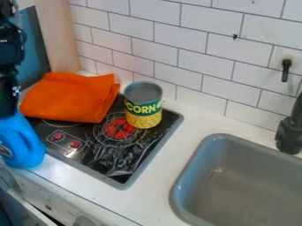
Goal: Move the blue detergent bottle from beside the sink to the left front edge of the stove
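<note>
At the left edge, the black gripper [8, 95] hangs down, its lower end at the top of a blue bottle [22, 143] with a handle. The bottle's neck is hidden there. The bottle stands out in front of the stove's left front part, partly cut off by the view's edge. An orange cloth [70, 98] lies folded over the back left of the black stove top [94, 148], right of the gripper. Upright on the stove's back right part is a corn can [143, 106], beside the red burner print.
A grey sink [242, 181] is set into the white counter [156, 181] at the right, with a black faucet [289, 132] behind it. A white tiled wall [194, 57] runs along the back. White panels with knobs lie below the front edge.
</note>
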`<state>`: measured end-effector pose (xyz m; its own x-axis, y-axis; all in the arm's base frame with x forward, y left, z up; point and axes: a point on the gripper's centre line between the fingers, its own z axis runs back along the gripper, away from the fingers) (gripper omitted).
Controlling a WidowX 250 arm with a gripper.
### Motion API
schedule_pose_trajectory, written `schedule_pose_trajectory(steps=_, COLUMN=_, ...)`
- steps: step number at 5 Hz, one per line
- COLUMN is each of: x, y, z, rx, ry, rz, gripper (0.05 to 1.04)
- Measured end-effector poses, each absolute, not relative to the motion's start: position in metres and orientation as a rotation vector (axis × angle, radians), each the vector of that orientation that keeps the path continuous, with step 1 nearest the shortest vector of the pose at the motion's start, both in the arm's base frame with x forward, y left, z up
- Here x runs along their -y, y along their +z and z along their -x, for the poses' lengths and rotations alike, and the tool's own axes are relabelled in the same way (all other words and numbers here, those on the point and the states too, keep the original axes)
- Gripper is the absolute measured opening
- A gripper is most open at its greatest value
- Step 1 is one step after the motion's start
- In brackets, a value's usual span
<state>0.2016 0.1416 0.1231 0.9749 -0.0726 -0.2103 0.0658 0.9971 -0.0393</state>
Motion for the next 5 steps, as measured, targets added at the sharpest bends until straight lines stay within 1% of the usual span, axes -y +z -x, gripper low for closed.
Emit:
schedule_pose_trajectory(steps=1, x=-0.144, y=0.134, z=-0.212, rx=-0.172, ry=-0.059, rz=0.031, gripper=1.011)
schedule_pose_trajectory(steps=2, x=-0.138, y=0.141, z=-0.22, rx=-0.167, ry=-0.093, rz=0.018, gripper=1.006)
schedule_pose_trajectory(steps=3, x=-0.126, y=0.159, z=-0.227, rx=-0.158, ry=-0.135, rz=-0.016, gripper=1.003)
schedule_pose_trajectory(steps=4, x=-0.1, y=0.187, z=-0.224, rx=-0.129, ry=-0.21, rz=-0.062, gripper=1.003)
schedule_pose_trajectory(steps=5, x=-0.068, y=0.193, z=-0.216, rx=-0.071, ry=-0.245, rz=-0.072, gripper=1.003)
